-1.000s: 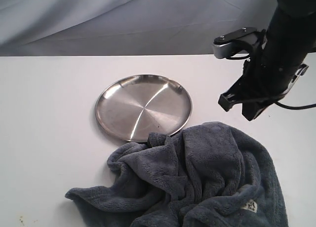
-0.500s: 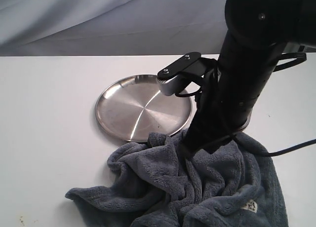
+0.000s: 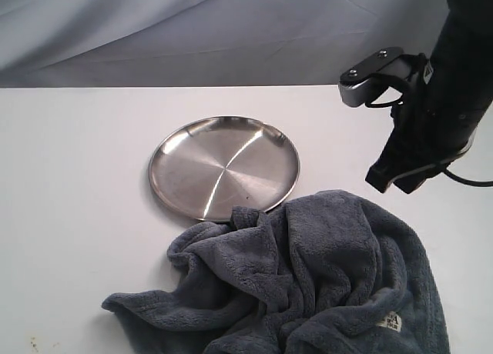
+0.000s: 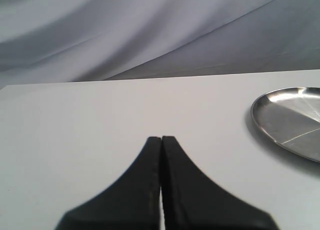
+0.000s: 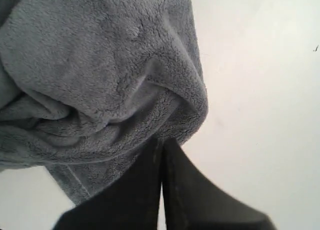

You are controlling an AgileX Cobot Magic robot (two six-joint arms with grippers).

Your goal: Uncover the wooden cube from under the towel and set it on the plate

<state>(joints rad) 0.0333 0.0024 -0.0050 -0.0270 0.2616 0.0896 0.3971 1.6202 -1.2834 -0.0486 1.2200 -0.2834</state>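
Centrally, the plate (image 3: pixel 223 168) is seen lying flat on the white table (image 3: pixel 69 177). The towel (image 3: pixel 308 277) is heaped in crumpled folds just in front of it, towards the camera and to the right. One fold is pushed up against the plate's near rim, and a small white label (image 3: pixel 390 321) is shown near the towel's lower right corner. The cube is not seen in any view, and whether it is hidden under the towel cannot be told.

The right gripper (image 3: pixel 391 178) is held above the table at the towel's far right edge, apart from the plate. In the right wrist view its fingers (image 5: pixel 172 165) are pressed together with nothing between them, and their tips are pointed at a rounded fold of the towel (image 5: pixel 100 70). Contact with the cloth cannot be judged.

The left gripper (image 4: pixel 161 138) is shown only in its own wrist view. Its fingers are closed tight on nothing over bare table (image 4: pixel 75 115), and the plate (image 4: pixel 290 117) is seen well off to one side. A grey backdrop (image 3: pixel 231 31) is hung behind the table.
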